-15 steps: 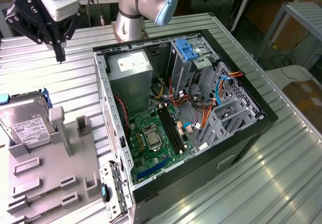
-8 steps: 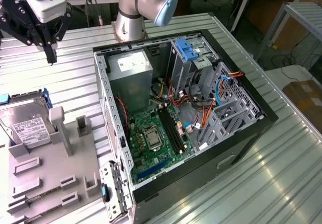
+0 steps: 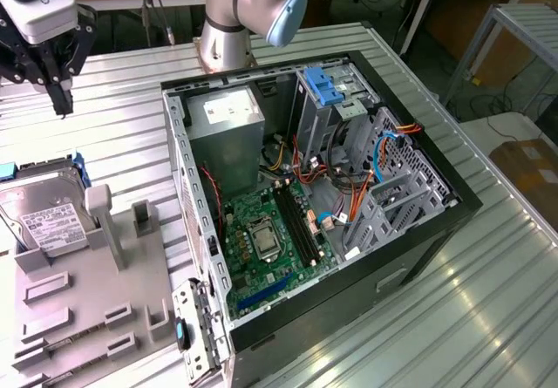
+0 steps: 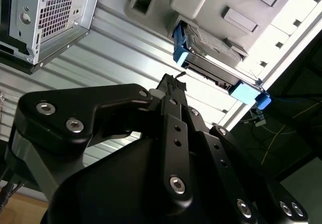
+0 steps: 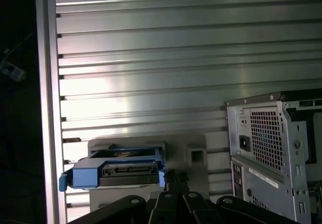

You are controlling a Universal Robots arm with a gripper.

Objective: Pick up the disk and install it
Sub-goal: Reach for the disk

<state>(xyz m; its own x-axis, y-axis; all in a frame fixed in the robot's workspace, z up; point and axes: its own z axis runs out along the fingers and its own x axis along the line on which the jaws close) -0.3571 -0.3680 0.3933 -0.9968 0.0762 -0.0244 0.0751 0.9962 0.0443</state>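
Yet to be lifted, the disk (image 3: 44,209) lies propped at a tilt in a grey holder (image 3: 96,292), label up, with blue rails along its long sides. It sits near the edge of the ribbed tabletop (image 3: 131,74) at the exterior view's left. In the first wrist view its connector end faces the gripper (image 5: 176,176), so its long axis runs straight away from the fingertips. The gripper hangs over bare tabletop, farther toward the far edge in the exterior view and apart from the disk, with its fingers drawn together on nothing. At mid-table, the open computer case (image 3: 418,257) holds a power supply (image 3: 228,131), a motherboard (image 3: 266,231), loose cables and a blue bracket (image 3: 324,87) atop its drive cage.
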